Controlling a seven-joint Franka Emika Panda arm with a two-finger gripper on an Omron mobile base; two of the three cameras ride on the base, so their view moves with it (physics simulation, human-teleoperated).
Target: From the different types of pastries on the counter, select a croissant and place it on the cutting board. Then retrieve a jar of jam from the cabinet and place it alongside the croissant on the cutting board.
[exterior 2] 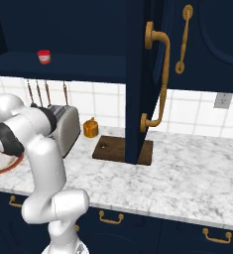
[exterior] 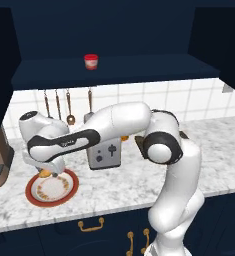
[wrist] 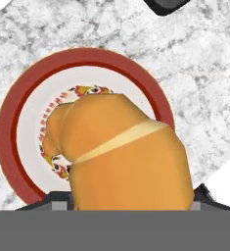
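Seen from the hand camera, filling the lower centre: the croissant [wrist: 121, 157], golden-tan with a pale seam slanting across it, long axis running from about 5 o'clock up to 10 o'clock, narrower end toward 10 o'clock. Held between the finger tips [wrist: 57, 202] of the gripper [wrist: 128, 203], jaws clenched on the pastry from both sides, dark pads barely peeking out at its lower flanks. Hanging above the round red-rimmed plate [wrist: 9, 142], apparently clear of its white patterned centre. Around the plate, the marble counter [wrist: 199, 73]. From the left base camera: arm stretched toward 9 o'clock, gripper [exterior: 45, 172] low over the plate [exterior: 69, 192], a sliver of croissant [exterior: 44, 174] showing beneath the hand. At roughly 2 o'clock from the plate, the silver toaster [exterior: 105, 154]; behind it on the tiled wall, hanging utensils [exterior: 69, 107]. Up in the open navy cabinet [exterior: 114, 75], on its shelf, the jar of jam [exterior: 91, 61], upright, red lid on top. From the right base camera: the cutting board [exterior 2: 113, 148], flat on the counter [exterior 2: 197, 168] with its small hole toward the 9 o'clock corner, partly hidden by the open cabinet door [exterior 2: 140, 79]; a small orange object [exterior 2: 90, 128] between board and toaster [exterior 2: 66, 126]; jar [exterior 2: 44, 56] at 11 o'clock on the shelf.
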